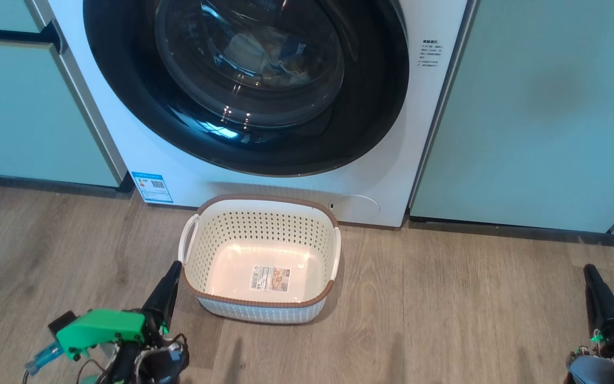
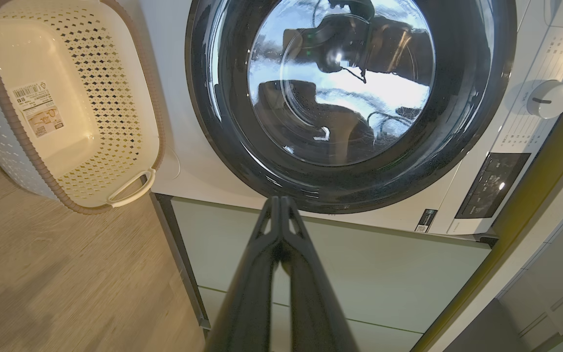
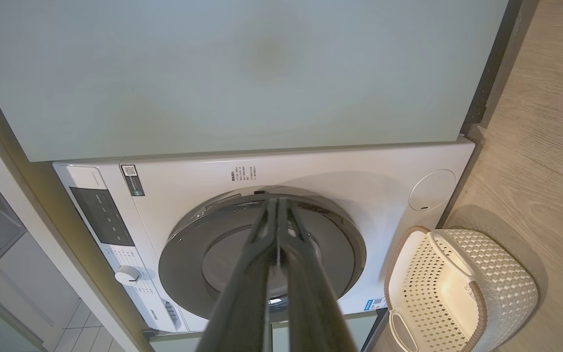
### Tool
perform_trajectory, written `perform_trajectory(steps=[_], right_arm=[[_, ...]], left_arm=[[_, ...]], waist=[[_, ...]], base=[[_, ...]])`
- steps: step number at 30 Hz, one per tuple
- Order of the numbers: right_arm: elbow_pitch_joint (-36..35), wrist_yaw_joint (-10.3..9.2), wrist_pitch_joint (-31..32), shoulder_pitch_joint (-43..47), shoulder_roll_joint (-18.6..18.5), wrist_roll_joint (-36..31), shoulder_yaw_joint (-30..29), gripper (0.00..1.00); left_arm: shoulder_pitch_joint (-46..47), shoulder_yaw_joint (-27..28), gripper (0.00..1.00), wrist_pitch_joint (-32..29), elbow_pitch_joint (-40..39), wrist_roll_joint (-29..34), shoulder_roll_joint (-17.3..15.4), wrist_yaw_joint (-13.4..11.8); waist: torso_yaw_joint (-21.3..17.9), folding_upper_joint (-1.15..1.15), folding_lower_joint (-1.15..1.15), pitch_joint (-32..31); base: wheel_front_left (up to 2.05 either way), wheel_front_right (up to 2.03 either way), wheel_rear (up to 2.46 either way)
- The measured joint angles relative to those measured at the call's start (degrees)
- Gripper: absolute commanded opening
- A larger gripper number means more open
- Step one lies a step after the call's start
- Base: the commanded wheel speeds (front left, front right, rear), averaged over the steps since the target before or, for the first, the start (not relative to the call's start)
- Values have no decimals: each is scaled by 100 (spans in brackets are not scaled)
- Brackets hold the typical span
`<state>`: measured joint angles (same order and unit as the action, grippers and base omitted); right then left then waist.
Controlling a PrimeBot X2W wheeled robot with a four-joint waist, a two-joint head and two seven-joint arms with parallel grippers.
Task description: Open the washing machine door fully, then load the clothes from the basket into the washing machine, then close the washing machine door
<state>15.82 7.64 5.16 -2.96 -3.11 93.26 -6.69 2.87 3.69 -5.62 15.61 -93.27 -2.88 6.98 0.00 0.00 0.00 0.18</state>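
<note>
The left gripper (image 1: pixel 175 266) has its two dark fingers pressed together with nothing between them. In the left wrist view, the left gripper (image 2: pixel 279 200) shows the same closed tips. The right gripper (image 1: pixel 589 270) is likewise closed on nothing, and in its own wrist view the right gripper (image 3: pixel 276 200) has its fingers meeting at a point.

The basket (image 1: pixel 264 198) sits on the wooden floor (image 1: pixel 445 320) just beside the left gripper, a little ahead of its tip and to its right. The tip is close to the basket's near left corner, though contact cannot be made out. The basket's bare cream bottom carries a printed label (image 1: pixel 269 278). From the right gripper, the basket lies well apart to the left.

The washing machine door (image 1: pixel 248 69) is ahead of and above both grippers, closed flat against the white front of the washing machine (image 1: pixel 403 176). It stands up and to the right of the left gripper, and up and to the left of the right one. Pale shapes show behind the glass, but they cannot be told apart from reflections. In the left wrist view, the door's black rim (image 2: pixel 345 93) lies straight past the fingertips, with the basket (image 2: pixel 115 98) off to the left. In the right wrist view, the door (image 3: pixel 340 249) is behind the fingers and the basket (image 3: pixel 501 278) is to the right.

A pale green cabinet (image 1: pixel 541 106) stands directly ahead of the right gripper.
</note>
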Motion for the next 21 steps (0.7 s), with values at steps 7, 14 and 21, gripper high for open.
perform_trajectory(steps=[7, 14, 21], right_arm=[[0, 0, 44, 0, 7, -7, -7, 0], [1, 0, 47, 0, 10, -7, -13, 0], [1, 0, 48, 0, 12, -7, -22, 0]], left_arm=[[1, 4, 0, -1, 1, 1, 2, 0], [1, 9, 0, -18, 1, 9, 3, 0], [1, 10, 0, -19, 1, 9, 4, 0]], waist=[[0, 0, 0, 0], [0, 0, 0, 0], [0, 0, 0, 0]], base=[[0, 0, 0], [0, 0, 0], [0, 0, 0]])
